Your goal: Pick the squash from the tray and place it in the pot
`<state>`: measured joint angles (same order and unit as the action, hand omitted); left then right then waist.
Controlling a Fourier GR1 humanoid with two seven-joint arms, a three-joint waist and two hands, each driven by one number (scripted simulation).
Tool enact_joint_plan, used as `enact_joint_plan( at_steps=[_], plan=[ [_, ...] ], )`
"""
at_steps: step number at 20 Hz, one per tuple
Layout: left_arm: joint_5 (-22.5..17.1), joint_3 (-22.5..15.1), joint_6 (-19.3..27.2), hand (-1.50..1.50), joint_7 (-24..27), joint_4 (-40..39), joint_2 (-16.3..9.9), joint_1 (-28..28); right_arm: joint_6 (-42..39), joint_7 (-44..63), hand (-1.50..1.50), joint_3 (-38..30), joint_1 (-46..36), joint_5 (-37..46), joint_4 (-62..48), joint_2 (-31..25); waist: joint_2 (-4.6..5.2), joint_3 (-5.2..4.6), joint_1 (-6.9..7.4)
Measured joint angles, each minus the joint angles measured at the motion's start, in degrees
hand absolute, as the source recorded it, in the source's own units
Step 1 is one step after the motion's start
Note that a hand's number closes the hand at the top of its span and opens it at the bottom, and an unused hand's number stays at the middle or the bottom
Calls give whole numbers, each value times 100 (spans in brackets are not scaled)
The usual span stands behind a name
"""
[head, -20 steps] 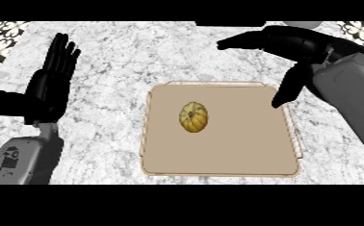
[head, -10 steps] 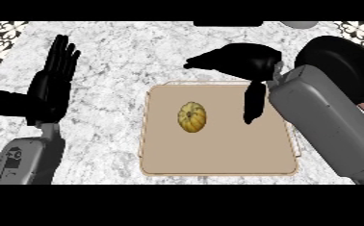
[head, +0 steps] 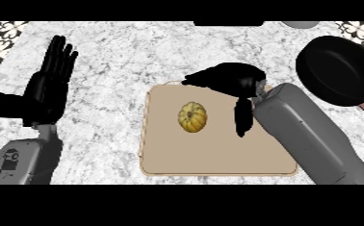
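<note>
A small yellow squash [head: 192, 117] lies near the middle of a tan tray [head: 213, 160] on a marble table [head: 142, 52]. The right hand [head: 231, 78] hangs over the tray just beside the squash, fingers relaxed and holding nothing. A black pot [head: 334, 71] sits to the tray's right, and the left hand [head: 50, 83] rests open, fingers up, at the left edge.

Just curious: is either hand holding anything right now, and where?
Nothing is held. The squash lies free on the tray; right hand hovers beside it, left hand rests open.

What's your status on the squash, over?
Right robot hand open over tray, beside squash, not touching. Left robot hand open, resting at left. Squash lies on tray. Pot at right, path unobstructed.
</note>
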<state>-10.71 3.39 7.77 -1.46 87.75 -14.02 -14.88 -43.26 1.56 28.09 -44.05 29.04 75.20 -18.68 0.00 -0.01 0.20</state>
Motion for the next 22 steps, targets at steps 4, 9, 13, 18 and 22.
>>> enact_joint_plan(
  at_steps=[4,9,13,18,22],
  plan=[
    [28,66,-55,0,-62,-20,-5,-90,33,-128,-150,-16,291,289,236,170,-1,1,-10],
    [143,43,-47,0,1,0,119,-22,178,-286,-150,-81,406,706,159,457,0,1,-1],
    [152,116,-95,0,-38,-15,104,-66,308,-176,-150,-3,549,1137,133,633,0,0,-2],
    [213,125,-107,0,-41,-58,184,-117,544,-290,-150,-15,601,1637,-272,852,2,1,2],
    [294,99,-94,0,-74,-34,263,-121,718,-500,-150,-62,636,1970,-588,1046,4,1,7]
  ],
)
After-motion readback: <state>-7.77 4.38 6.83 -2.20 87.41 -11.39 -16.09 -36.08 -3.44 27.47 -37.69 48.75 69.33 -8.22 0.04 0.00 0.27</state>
